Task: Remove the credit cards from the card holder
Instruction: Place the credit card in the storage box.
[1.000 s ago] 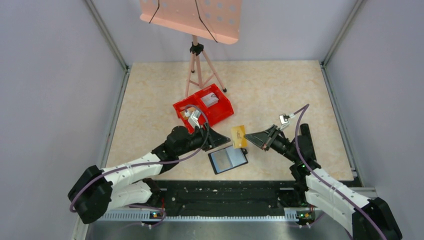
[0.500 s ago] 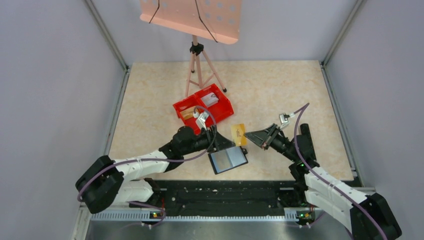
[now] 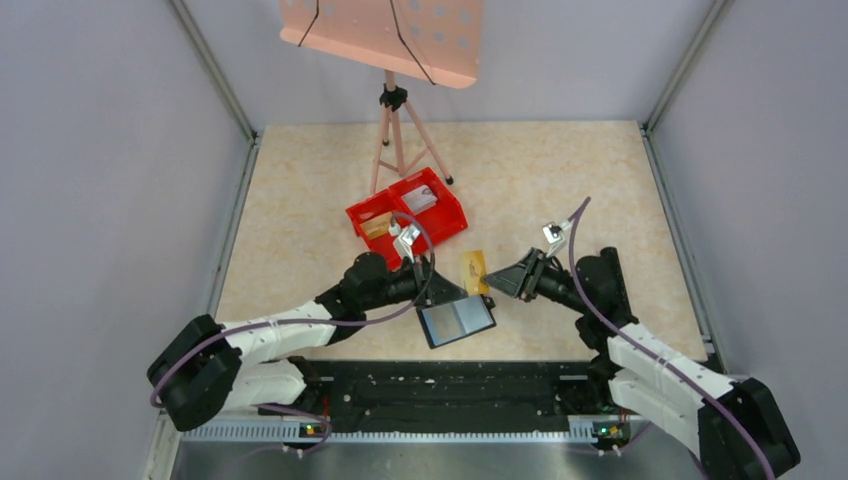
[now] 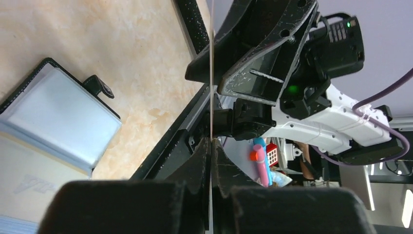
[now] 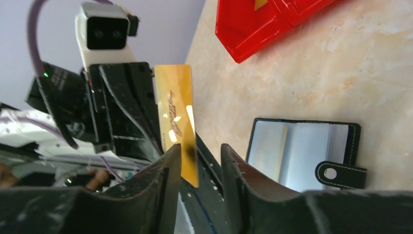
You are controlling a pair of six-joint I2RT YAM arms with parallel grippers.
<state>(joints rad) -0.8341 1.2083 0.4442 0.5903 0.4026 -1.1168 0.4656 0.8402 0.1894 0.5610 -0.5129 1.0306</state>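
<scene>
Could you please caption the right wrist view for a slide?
Gold plastic card between parted fingers of the right gripper, left gripper clamping it, open black bifold holder beyond.

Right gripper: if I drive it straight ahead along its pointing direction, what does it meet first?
The gold credit card, lying roughly flat and seemingly partly between the right gripper's open jaws. Just behind it is the left gripper, which appears to hold the card. Depth is unclear.

A: Left arm stretched low toward centre, left gripper pinched tight on a card!
B: And the right arm is folded at the elbow, reaching in from the other side; right gripper nearly tip to tip with the left, fingers parted.
</scene>
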